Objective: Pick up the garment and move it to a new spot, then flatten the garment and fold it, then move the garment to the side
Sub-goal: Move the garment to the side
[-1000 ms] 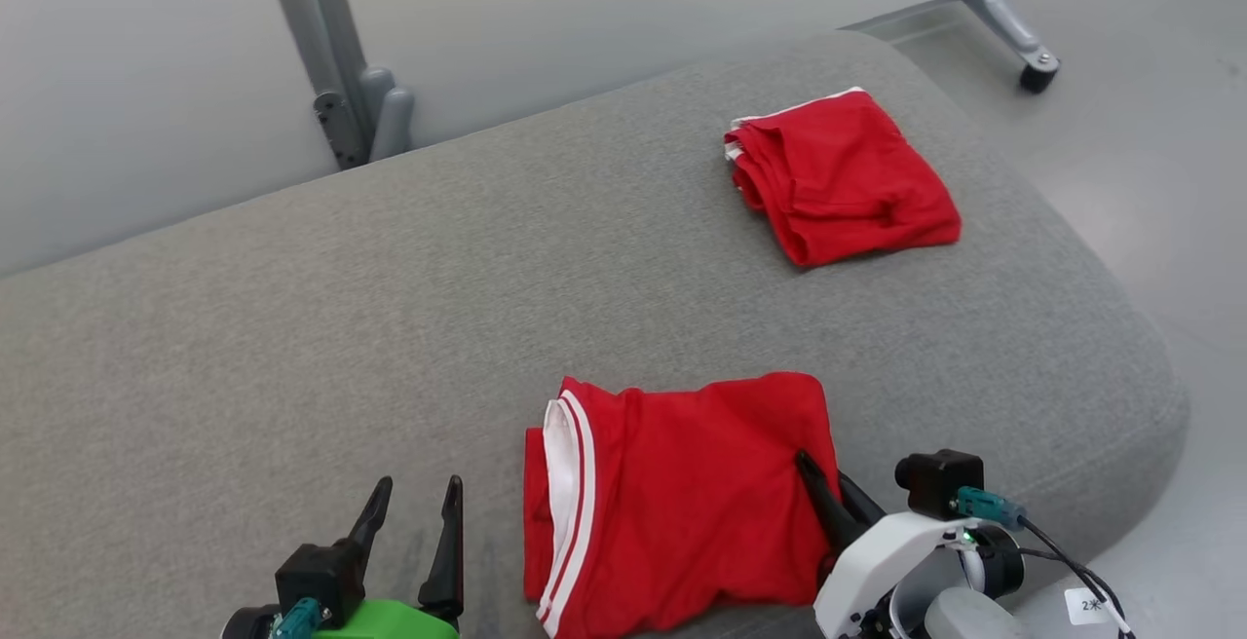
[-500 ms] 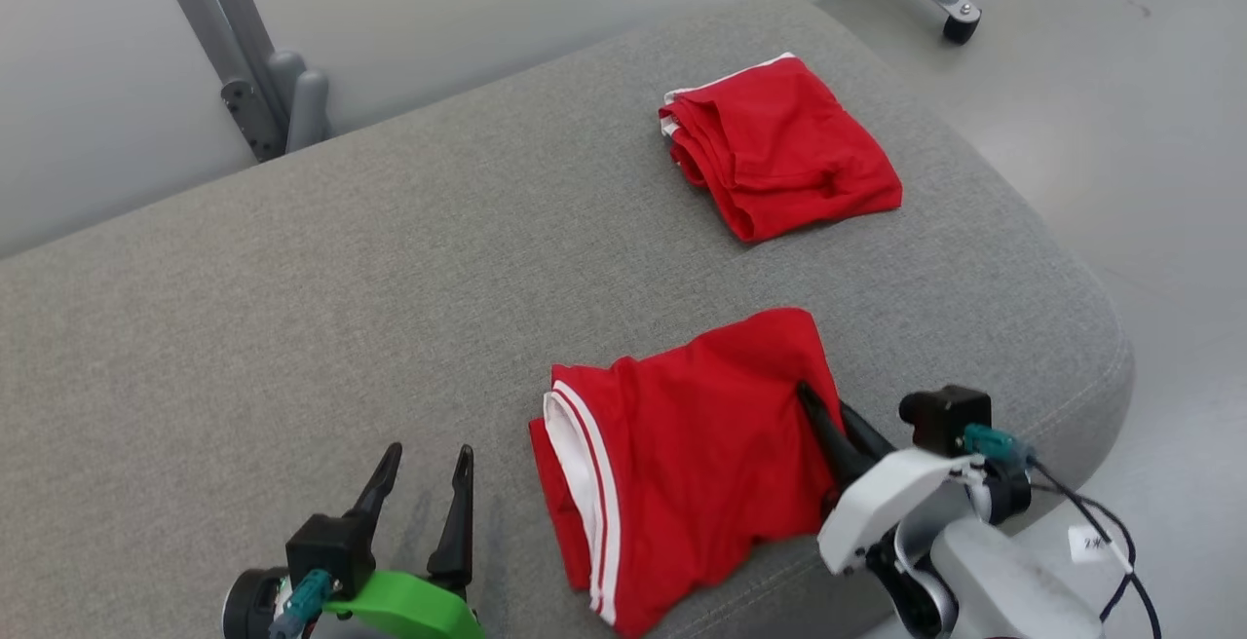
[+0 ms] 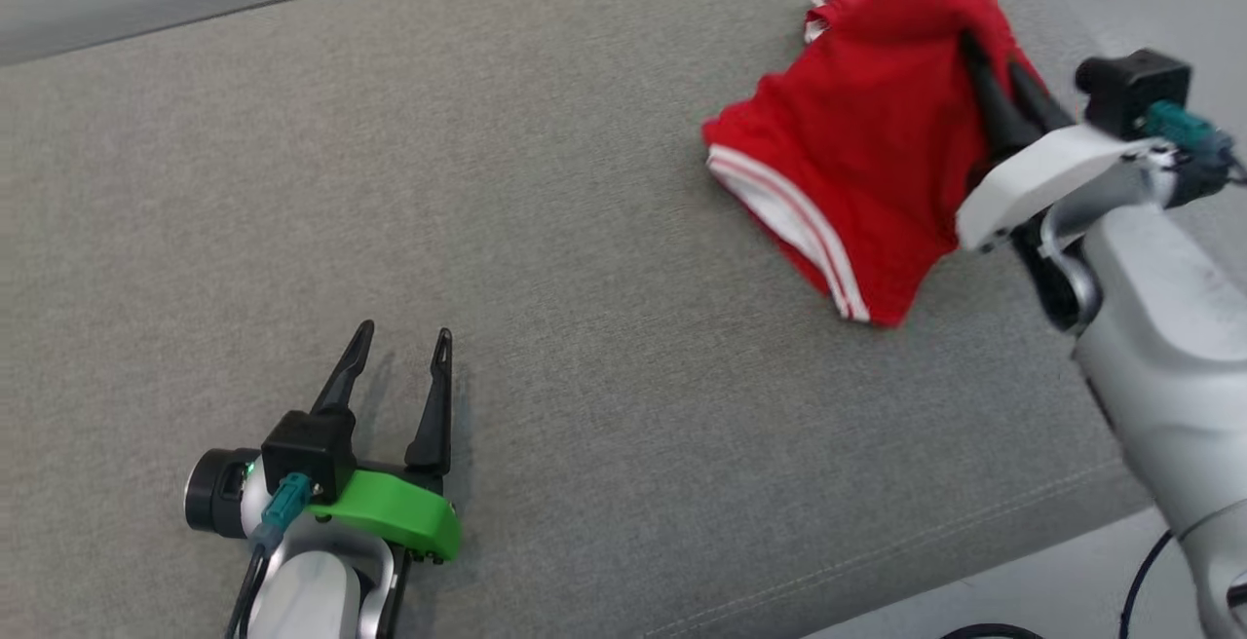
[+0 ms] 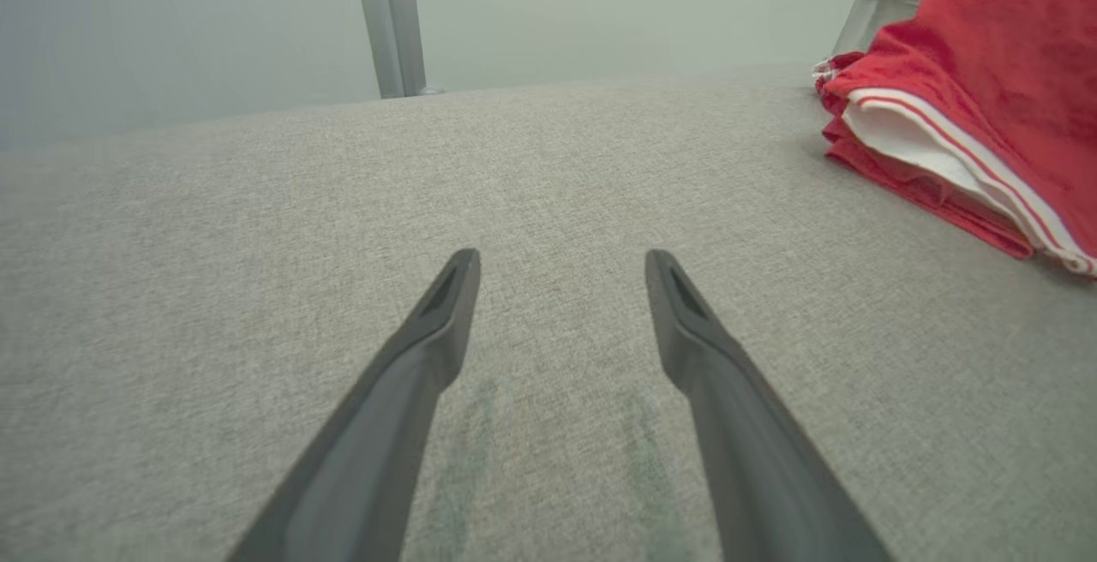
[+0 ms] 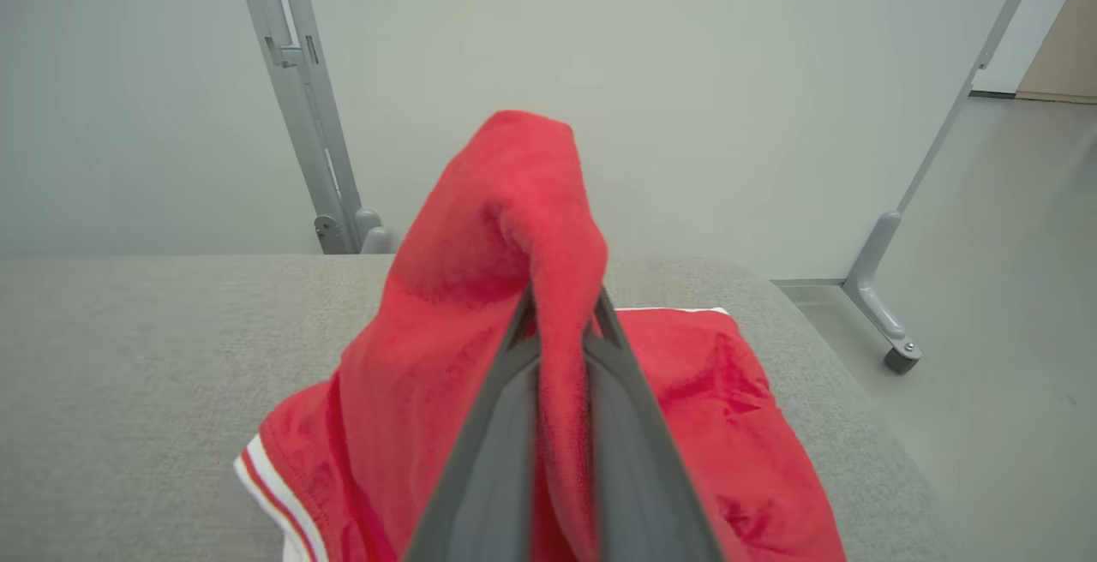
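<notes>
From the head, the cushion [image 3: 546,181] is a broad slab of grey woven cloth with a stitched seam along its near edge. The garment [image 3: 867,162] sits at its far right corner. It is soft red knit, loosely bunched, with a white band and thin white stripes along one hem. Its long axis runs slantwise from a pinched fold at the far right down toward the near edge, and the striped hem faces the cushion's middle. The right claw [image 3: 989,55] has its two dark tapered fingers pressed together on that fold. The left claw [image 3: 401,332] lies near the near left corner on bare cloth, fingers apart and holding nothing, well apart from the garment.

In the left wrist view, the left claw [image 4: 561,258] spreads its smooth, matte, pointed fingers over the coarse weave. The garment [image 4: 986,74] rises at the right, its white hem lowest and seemingly resting on the cushion [image 4: 257,228]. A grey metal post [image 4: 390,22] stands beyond the far edge.

In the right wrist view, the right claw [image 5: 561,313] is clamped on a fleecy red fold. The garment [image 5: 480,288] peaks above the fingertips and drapes down on both sides, striped hem at the lower left. A second red piece [image 5: 737,399] lies flat behind, toward the cushion's [image 5: 128,356] right end.
</notes>
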Controlling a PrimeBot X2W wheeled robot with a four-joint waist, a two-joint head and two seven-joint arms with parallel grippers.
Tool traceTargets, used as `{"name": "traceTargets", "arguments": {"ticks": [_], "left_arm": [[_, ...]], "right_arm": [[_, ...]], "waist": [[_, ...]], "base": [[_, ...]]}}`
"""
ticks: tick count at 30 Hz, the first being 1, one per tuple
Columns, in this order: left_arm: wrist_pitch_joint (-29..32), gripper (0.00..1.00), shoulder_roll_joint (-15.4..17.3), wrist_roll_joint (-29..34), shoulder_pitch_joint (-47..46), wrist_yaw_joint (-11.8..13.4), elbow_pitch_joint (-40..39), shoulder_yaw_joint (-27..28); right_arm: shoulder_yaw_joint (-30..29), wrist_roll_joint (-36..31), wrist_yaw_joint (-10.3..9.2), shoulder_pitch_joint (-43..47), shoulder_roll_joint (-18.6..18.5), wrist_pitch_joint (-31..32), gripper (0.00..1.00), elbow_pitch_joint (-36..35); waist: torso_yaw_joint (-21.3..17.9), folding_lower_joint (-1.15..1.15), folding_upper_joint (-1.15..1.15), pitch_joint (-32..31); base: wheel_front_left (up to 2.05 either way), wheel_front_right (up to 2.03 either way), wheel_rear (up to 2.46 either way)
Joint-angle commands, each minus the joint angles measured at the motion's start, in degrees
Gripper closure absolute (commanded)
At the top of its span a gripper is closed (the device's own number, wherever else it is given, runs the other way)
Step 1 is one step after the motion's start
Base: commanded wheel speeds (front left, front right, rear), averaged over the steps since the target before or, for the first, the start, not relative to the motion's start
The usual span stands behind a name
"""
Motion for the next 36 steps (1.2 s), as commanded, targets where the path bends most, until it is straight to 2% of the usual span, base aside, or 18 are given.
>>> {"name": "traceTargets", "arguments": {"ticks": [1,3,4,9,10,11,16,18,22,24,28,32,36], "left_arm": [[0.0,0.00,0.3,0.6,-1.3,-0.3,-0.1,0.4],[0.0,0.00,0.3,0.8,-2.4,-0.6,-0.6,0.3],[0.0,0.00,0.3,0.8,-2.4,-0.6,-0.6,0.3],[0.0,0.00,0.3,1.6,-3.3,-0.8,-1.2,0.4],[0.0,0.00,0.3,1.8,-3.6,-0.8,-1.2,0.5],[0.0,0.00,0.3,1.9,-3.9,-0.8,-1.4,0.5],[0.0,0.00,0.2,1.7,-4.2,-0.9,-1.5,0.8],[0.0,0.00,0.3,0.7,-4.0,-0.3,-1.4,1.4],[0.0,0.00,0.3,-0.3,-2.8,0.4,-1.1,2.0],[0.0,0.00,0.2,-0.8,-2.1,0.7,-0.9,2.0],[0.0,0.00,0.3,-1.7,-0.8,1.2,-0.6,2.5],[0.0,0.00,0.2,-2.8,0.1,1.7,0.0,2.9],[0.0,0.00,0.3,-3.2,1.4,2.3,0.9,3.4]], "right_arm": [[-2.3,-1.2,-0.10,-2.3,-2.3,-0.1,1.00,1.5],[-6.8,-3.8,-0.10,-5.0,-6.6,-0.1,1.00,4.7],[-6.8,-3.8,-0.10,-5.0,-6.6,-0.1,1.00,4.7],[-15.1,-8.8,-0.10,-7.7,-11.3,-0.1,1.00,12.3],[-16.9,-10.3,-0.10,-7.9,-11.8,-0.1,0.65,14.2],[-18.6,-11.8,-0.10,-8.2,-12.3,-0.1,0.00,15.9],[-28.3,-19.1,-0.10,-8.0,-13.2,-0.1,0.00,21.1],[-31.9,-22.5,-0.10,-6.6,-12.6,-0.1,0.00,20.4],[-34.2,-26.8,-0.11,-1.8,-6.6,-0.1,0.00,13.8],[-34.0,-26.7,-0.11,1.6,-2.9,-0.1,0.00,9.3],[-29.5,-24.6,-0.10,8.7,4.4,-0.1,0.00,0.0],[-23.1,-20.3,-0.10,14.9,7.7,-0.1,0.00,-6.0],[-18.3,-16.7,-0.10,19.5,9.2,-0.1,0.00,-9.3]], "waist": [[7.0,0.00,0.00,6.6],[9.4,0.00,0.00,7.6],[9.4,0.00,0.00,7.6],[12.2,0.00,0.00,9.4],[12.6,0.00,0.00,9.7],[13.1,0.00,0.00,10.0],[14.5,0.00,0.00,10.3],[14.7,0.00,0.00,9.7],[14.8,0.00,0.00,7.2],[14.5,0.00,0.00,5.7],[14.0,0.00,0.00,2.8],[13.9,0.00,0.00,-0.1],[14.2,0.00,0.00,-3.3]], "base": [[0.00,0.00,0.00],[0.00,0.00,0.00],[0.00,0.00,0.00],[0.00,0.00,0.00],[0.00,0.00,0.00],[0.00,0.00,0.00],[0.00,0.00,0.00],[0.00,0.00,0.00],[0.00,0.00,0.00],[0.00,0.00,0.00],[0.00,0.00,0.00],[0.00,0.00,0.00],[0.00,0.00,0.00]]}}
